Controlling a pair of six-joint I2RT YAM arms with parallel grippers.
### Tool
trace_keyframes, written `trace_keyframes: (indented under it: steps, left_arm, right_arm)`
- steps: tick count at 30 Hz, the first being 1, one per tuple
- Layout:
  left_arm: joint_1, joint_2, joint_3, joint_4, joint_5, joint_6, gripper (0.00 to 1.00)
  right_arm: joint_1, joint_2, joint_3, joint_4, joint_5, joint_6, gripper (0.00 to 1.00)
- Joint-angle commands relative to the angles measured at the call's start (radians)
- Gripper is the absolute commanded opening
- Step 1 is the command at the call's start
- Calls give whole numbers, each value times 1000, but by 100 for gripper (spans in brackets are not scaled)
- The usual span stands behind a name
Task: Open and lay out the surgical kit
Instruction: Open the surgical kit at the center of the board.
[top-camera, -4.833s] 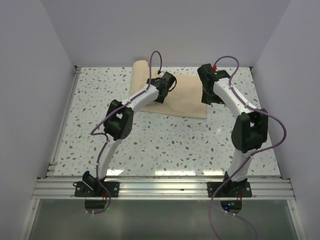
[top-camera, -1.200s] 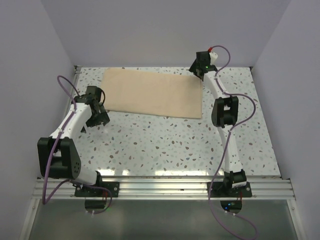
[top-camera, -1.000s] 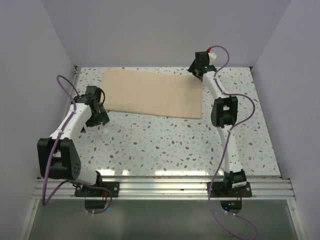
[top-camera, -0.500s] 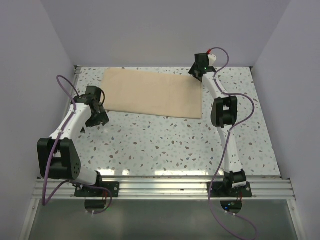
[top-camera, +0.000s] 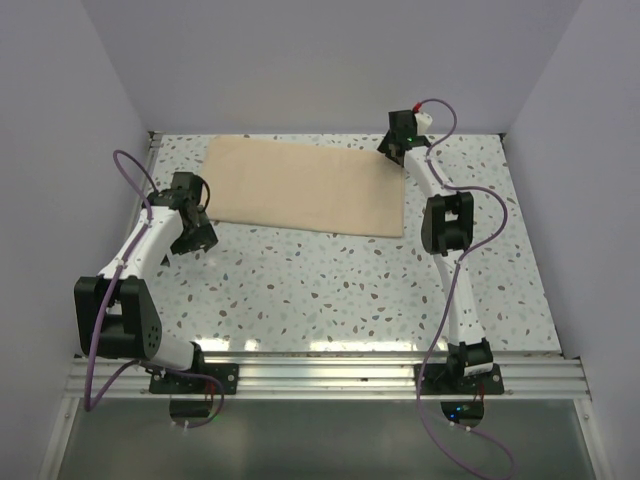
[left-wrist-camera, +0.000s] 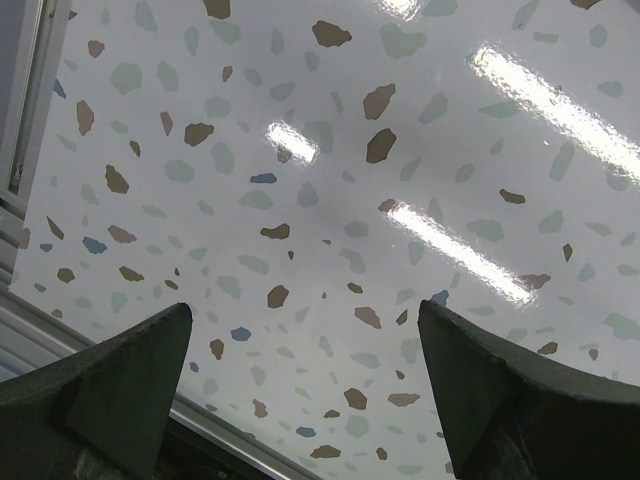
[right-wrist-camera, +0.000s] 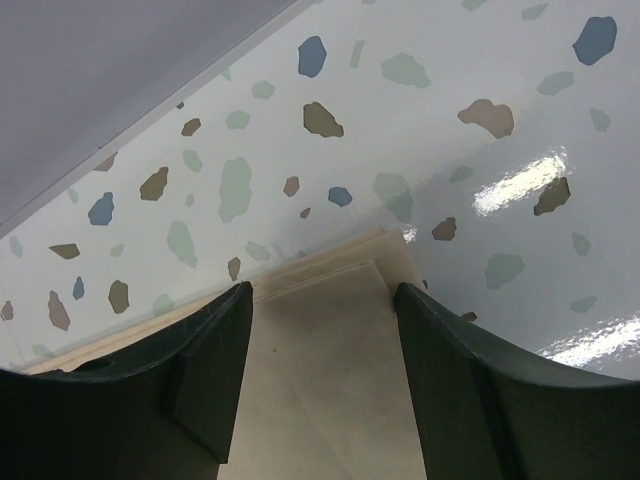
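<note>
A: Where is the cloth wrap (top-camera: 305, 188)?

B: It lies flat on the far half of the counter (top-camera: 330, 290). It forms a broad tan rectangle with its long side running left to right. Its far edge is close to the back wall.

A: And the right gripper (top-camera: 392, 150)?

B: It is at the cloth's far right corner, with the arm stretched out long toward the far side. In the right wrist view the right gripper (right-wrist-camera: 320, 300) points down at that corner. The two dark fingers (right-wrist-camera: 215, 380) stand moderately apart, one to each side of the corner. The cloth wrap (right-wrist-camera: 330, 390) fills the gap between them and lies flat. Several layered edges show at its tip. I cannot see the cloth pinched or lifted, so the jaws are parted and hold nothing.

A: And the left gripper (top-camera: 197, 236)?

B: It is near the left side of the counter, just beside the cloth's near left corner and off the fabric. In its own wrist view the left gripper (left-wrist-camera: 303, 320) is spread as wide as it goes. Only bare speckled counter shows between the fingers. No cloth shows in that view.

A: So neither gripper has the wrap?

B: Neither has it. One is over a corner, the other is beside one.
</note>
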Motion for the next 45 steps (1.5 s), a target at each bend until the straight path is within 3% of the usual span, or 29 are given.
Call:
trace_keyframes:
  steps: [1, 13, 22, 28, 35, 45]
  left_arm:
    - [-5, -4, 4, -16, -21, -9, 99]
    - [-5, 2, -5, -10, -24, -4, 99]
    - [-5, -10, -13, -14, -36, -4, 100]
    - [-5, -16, -20, -17, -44, 0, 100]
    - [-5, -13, -19, -13, -45, 9, 100]
    - [-5, -19, 7, 7, -36, 16, 100]
  right_arm:
    - [-2, 0, -9, -19, 42, 16, 63]
    - [-13, -72, -121, -9, 63, 16, 62]
    - [-13, 21, -12, -114, 11, 20, 40]
    - [-14, 38, -12, -138, -10, 29, 11]
    - [-16, 51, -15, -151, -52, 19, 0]
    - [18, -116, -66, -42, -185, -35, 0]
